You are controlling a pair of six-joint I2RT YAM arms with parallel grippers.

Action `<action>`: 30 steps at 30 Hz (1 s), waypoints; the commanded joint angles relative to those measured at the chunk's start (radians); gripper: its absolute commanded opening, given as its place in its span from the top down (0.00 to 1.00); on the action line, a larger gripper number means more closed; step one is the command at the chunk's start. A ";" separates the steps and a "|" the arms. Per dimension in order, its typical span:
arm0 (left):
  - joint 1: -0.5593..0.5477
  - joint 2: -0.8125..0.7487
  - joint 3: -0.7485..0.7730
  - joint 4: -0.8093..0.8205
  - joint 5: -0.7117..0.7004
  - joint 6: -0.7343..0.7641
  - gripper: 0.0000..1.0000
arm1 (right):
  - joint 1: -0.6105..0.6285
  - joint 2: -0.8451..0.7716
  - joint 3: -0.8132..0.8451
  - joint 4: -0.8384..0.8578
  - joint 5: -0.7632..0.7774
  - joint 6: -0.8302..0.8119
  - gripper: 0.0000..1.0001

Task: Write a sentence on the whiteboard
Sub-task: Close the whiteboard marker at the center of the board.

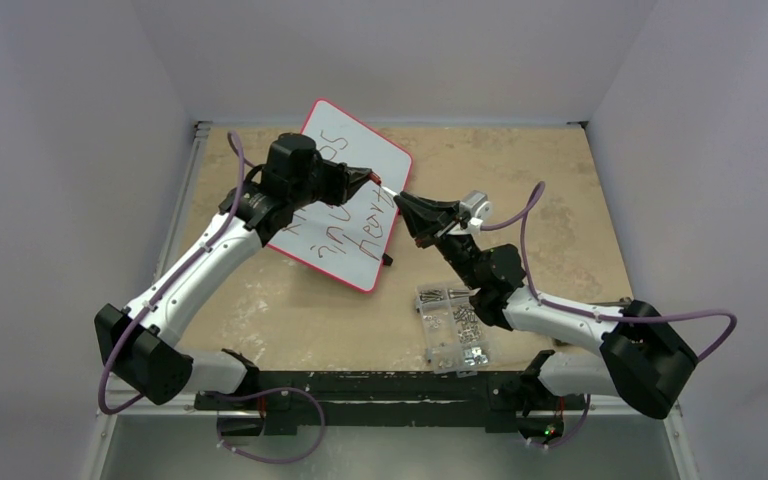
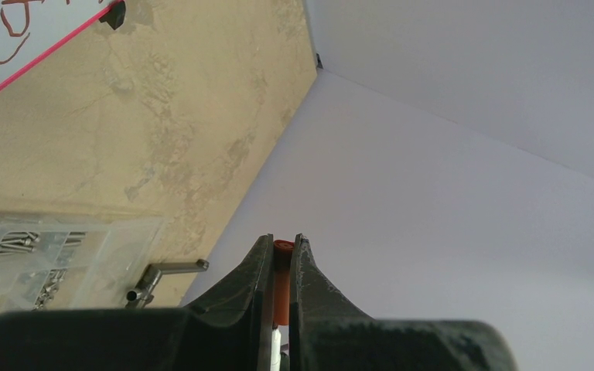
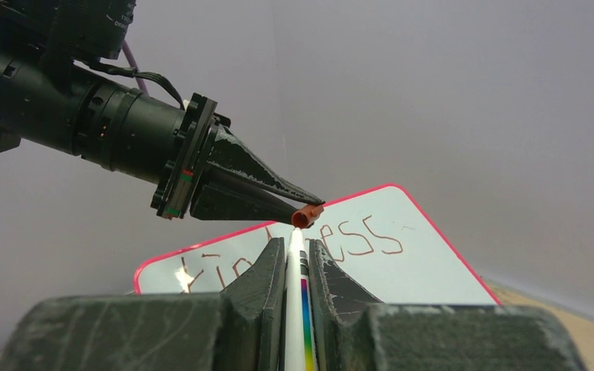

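The whiteboard [image 1: 335, 255] lies tilted at the back middle of the table, with the sentence [image 1: 345, 240] in dark marker, partly hidden by my left arm. My left gripper [image 1: 372, 180] is shut on an orange-red marker cap [image 2: 281, 282] above the board's right edge. My right gripper [image 1: 401, 201] is shut on a white marker with a rainbow stripe [image 3: 297, 301]. The marker's tip meets the cap's open mouth [image 3: 306, 215]. In the right wrist view the whiteboard [image 3: 425, 267] shows "kindness" [image 3: 360, 236] behind both grippers.
A clear compartmented screw box [image 1: 452, 325] sits near the front right, also in the left wrist view [image 2: 46, 255]. A bent metal tool [image 2: 166, 274] lies beside it. A small grey wrist camera sits on my right arm. Walls close the table's three sides.
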 commanded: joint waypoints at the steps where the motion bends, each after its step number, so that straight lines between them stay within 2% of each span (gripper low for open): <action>1: 0.006 0.002 0.002 0.028 0.016 -0.011 1.00 | 0.005 -0.026 0.019 0.053 -0.014 -0.002 1.00; 30: 0.006 -0.028 -0.041 0.062 0.018 -0.029 1.00 | 0.005 -0.014 0.010 0.059 0.006 0.019 1.00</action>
